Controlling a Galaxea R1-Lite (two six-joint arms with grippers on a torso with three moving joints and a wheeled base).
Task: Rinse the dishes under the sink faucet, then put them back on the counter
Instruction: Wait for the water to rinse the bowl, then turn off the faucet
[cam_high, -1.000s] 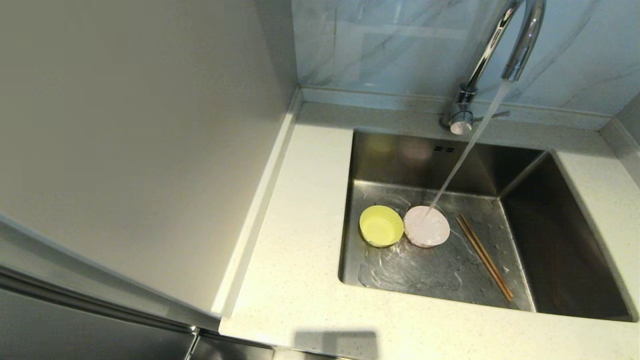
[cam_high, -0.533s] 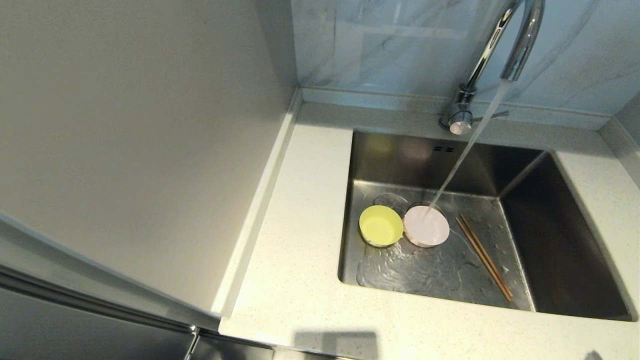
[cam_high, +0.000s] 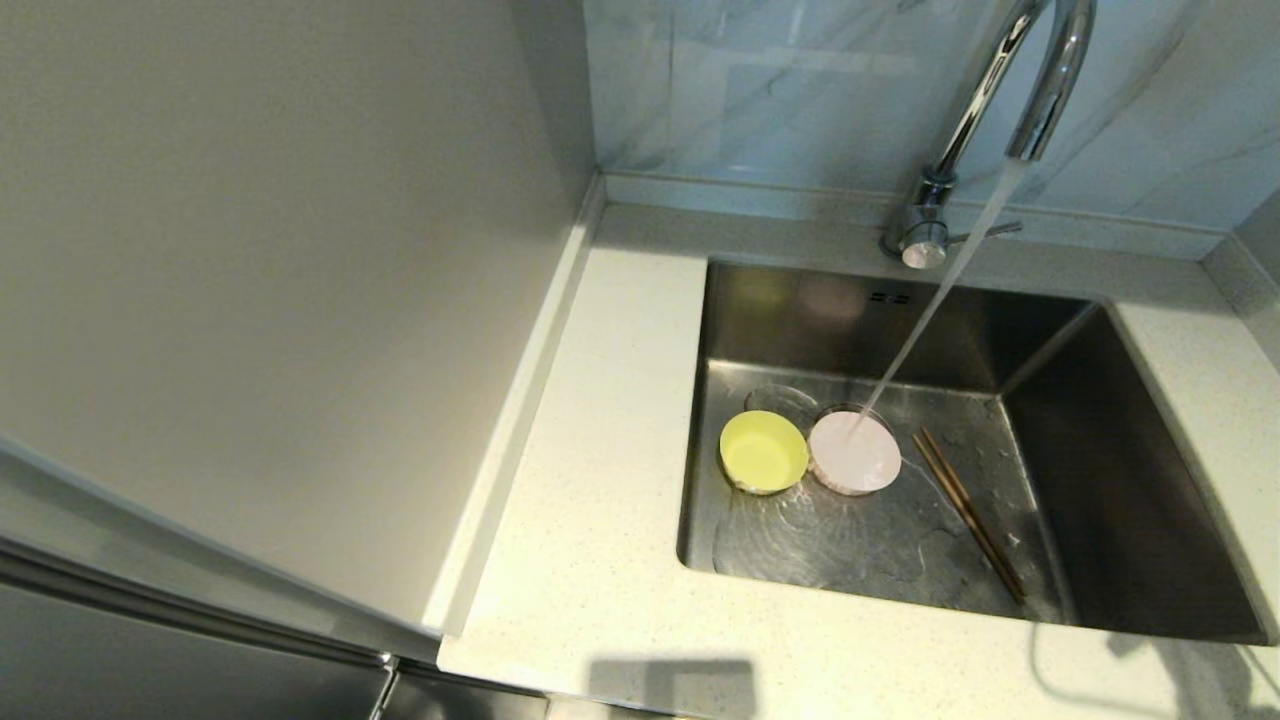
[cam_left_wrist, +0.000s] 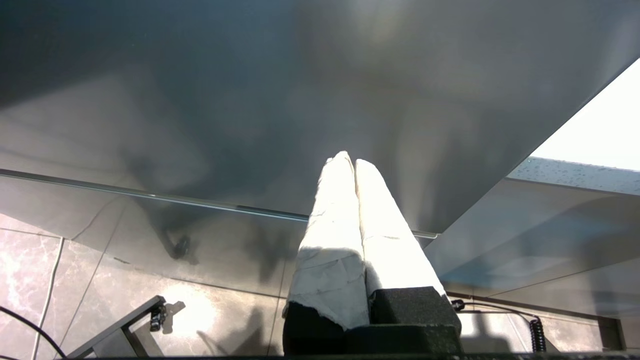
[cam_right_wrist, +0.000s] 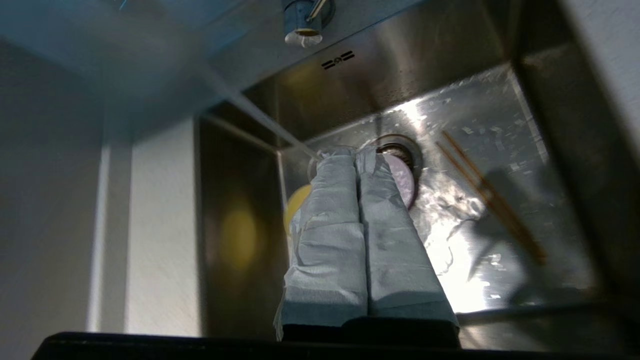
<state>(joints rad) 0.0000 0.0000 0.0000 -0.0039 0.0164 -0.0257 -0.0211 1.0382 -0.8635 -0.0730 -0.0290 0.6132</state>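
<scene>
On the floor of the sink (cam_high: 860, 320) sit a yellow-green bowl (cam_high: 763, 452) and, touching it, a pale pink bowl (cam_high: 855, 453). The chrome faucet (cam_high: 1040, 90) runs, and its stream lands in the pink bowl. Two brown chopsticks (cam_high: 968, 512) lie just right of the bowls. My right gripper (cam_right_wrist: 356, 156) is shut and empty, held in front of the sink and pointing down at the bowls; the pink bowl (cam_right_wrist: 402, 180) and the yellow-green bowl (cam_right_wrist: 295, 207) peek out past it. My left gripper (cam_left_wrist: 349, 160) is shut and empty, parked below the counter.
The speckled counter (cam_high: 600, 480) wraps the sink on the left, front and right. A plain grey-beige wall panel (cam_high: 280, 280) stands on the left. Marbled tiles (cam_high: 780, 90) back the faucet. Water spreads over the sink floor near the drain (cam_right_wrist: 397, 150).
A shadow of my right arm has come onto the counter at the front right corner. The puddle on the sink floor has shifted shape. The bowls and chopsticks have not moved.
</scene>
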